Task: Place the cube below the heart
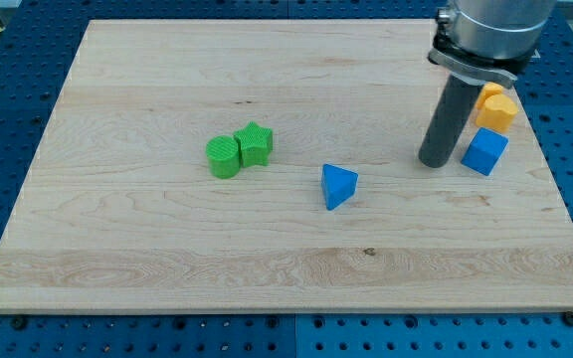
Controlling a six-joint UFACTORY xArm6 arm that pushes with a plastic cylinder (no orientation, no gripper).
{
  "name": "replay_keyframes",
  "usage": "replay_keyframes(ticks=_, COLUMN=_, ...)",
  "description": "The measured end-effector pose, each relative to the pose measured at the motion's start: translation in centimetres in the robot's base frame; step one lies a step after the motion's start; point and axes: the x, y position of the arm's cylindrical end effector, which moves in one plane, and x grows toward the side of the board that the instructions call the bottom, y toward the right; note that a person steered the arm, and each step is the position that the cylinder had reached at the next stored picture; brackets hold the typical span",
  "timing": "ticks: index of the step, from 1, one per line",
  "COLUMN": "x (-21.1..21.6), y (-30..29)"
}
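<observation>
My tip beside blue cube

Blue cube, blue triangle. Orange heart. Green cylinder, green star, pale wood-grain bench, dark tip.

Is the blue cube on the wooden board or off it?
On it. The blue cube sits flat on the wooden board near the view's right edge, just below the orange heart, with my tip to its left.

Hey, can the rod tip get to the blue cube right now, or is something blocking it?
Probably yes. My tip sits just to the view's left of the blue cube, with bare board between them. The orange heart lies above the cube, out of the way.
</observation>
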Motion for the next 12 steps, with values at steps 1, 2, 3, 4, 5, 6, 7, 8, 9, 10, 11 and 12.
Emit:
replay_keyframes(ticks=1, x=0.0, y=1.9)
replay_keyframes(ticks=2, x=0.6, y=3.7)
replay_keyframes(ticks=3, x=1.8, y=4.0)
replay_keyframes(ticks=4, x=2.9, y=4.6)
replay_keyframes(ticks=5, x=2.0, y=5.8)
replay_keyframes(ticks=6, x=1.8, y=5.9)
replay_keyframes(ticks=7, x=1.6, y=3.3)
replay_keyframes(ticks=8, x=-0.5, y=2.6)
replay_keyframes(ticks=9, x=-1.3, y=3.7)
replay_keyframes(ticks=10, x=-0.3, y=5.2)
replay_keyframes(ticks=11, x=1.2, y=5.3)
replay_keyframes(ticks=12, x=1.8, y=5.6)
